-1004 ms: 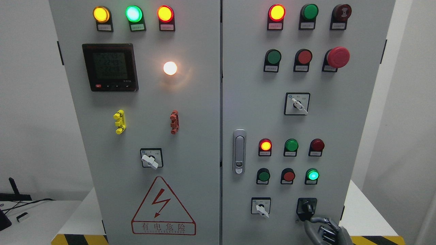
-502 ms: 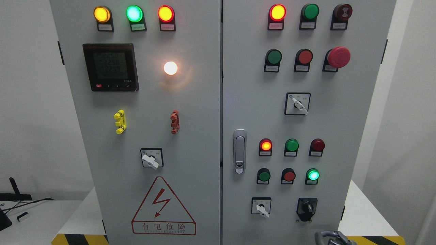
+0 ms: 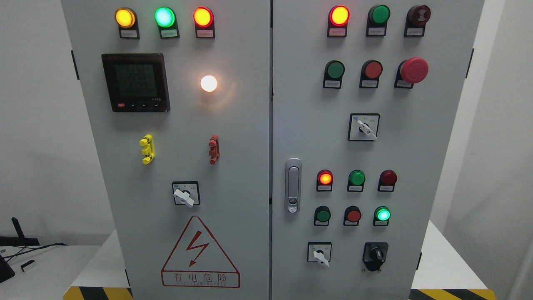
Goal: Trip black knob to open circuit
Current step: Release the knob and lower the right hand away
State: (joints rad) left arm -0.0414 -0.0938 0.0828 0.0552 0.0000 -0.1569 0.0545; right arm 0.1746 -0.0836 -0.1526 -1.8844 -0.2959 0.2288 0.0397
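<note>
The black knob (image 3: 375, 255) sits on its black square plate at the lower right of the grey electrical cabinet's right door (image 3: 304, 125). Its handle stands roughly upright. Nothing touches it. Neither of my hands shows in the head view.
To the knob's left is a white selector switch (image 3: 320, 255); above it are a lit green lamp (image 3: 382, 214) and a red button (image 3: 353, 216). A silver door latch (image 3: 293, 185) sits by the door seam. A red mushroom stop button (image 3: 413, 70) is upper right. White table edges flank the cabinet.
My right hand was just below the black knob a second ago. It dropped to the bottom edge and is now out of view. The panel lamps look the same.
</note>
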